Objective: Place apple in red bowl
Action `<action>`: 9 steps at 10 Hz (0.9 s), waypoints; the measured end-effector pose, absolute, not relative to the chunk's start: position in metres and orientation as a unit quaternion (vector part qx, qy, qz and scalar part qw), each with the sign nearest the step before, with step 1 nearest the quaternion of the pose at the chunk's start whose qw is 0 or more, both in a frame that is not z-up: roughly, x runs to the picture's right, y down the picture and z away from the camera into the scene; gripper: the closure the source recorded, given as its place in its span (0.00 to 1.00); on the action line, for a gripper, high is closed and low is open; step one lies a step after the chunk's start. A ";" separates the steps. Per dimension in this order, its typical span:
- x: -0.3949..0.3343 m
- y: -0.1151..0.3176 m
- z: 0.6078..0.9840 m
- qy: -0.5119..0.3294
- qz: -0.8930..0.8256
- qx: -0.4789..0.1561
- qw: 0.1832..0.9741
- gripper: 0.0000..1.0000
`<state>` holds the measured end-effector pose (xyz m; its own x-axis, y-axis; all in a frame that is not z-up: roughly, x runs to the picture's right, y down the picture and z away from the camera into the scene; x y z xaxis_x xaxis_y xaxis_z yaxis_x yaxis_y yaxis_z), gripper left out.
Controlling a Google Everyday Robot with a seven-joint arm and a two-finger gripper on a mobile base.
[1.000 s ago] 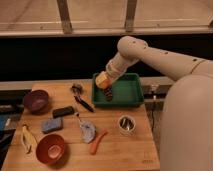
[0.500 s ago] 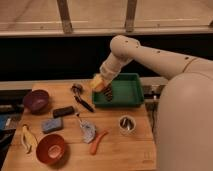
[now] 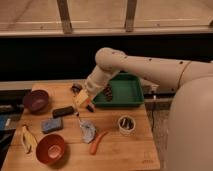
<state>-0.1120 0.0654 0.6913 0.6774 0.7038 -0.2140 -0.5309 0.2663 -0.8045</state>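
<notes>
My gripper [image 3: 85, 99] hangs above the wooden table [image 3: 125, 152], just left of the green tray [image 3: 125, 82]. It is shut on the apple [image 3: 81, 98], a small yellowish fruit held clear of the table. The red bowl [image 3: 50, 149] sits at the front left of the table, well below and to the left of the gripper, and looks empty.
A dark purple bowl [image 3: 36, 100] stands at the left. Under the gripper lie a black block [image 3: 63, 111], a blue sponge [image 3: 51, 125] and a silvery object [image 3: 88, 131]. A banana [image 3: 27, 138], a carrot [image 3: 97, 143] and a metal cup [image 3: 126, 124] lie toward the front.
The gripper has moved left with the apple, from over the green tray's left part to over the table beside the tray.
</notes>
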 end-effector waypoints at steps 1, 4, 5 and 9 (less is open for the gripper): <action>-0.114 0.067 0.690 -0.094 0.388 -0.465 0.790 1.00; -0.111 0.066 0.692 -0.093 0.390 -0.464 0.790 1.00; -0.114 0.069 0.696 -0.087 0.387 -0.465 0.792 1.00; -0.158 0.106 0.690 -0.078 0.358 -0.487 0.793 1.00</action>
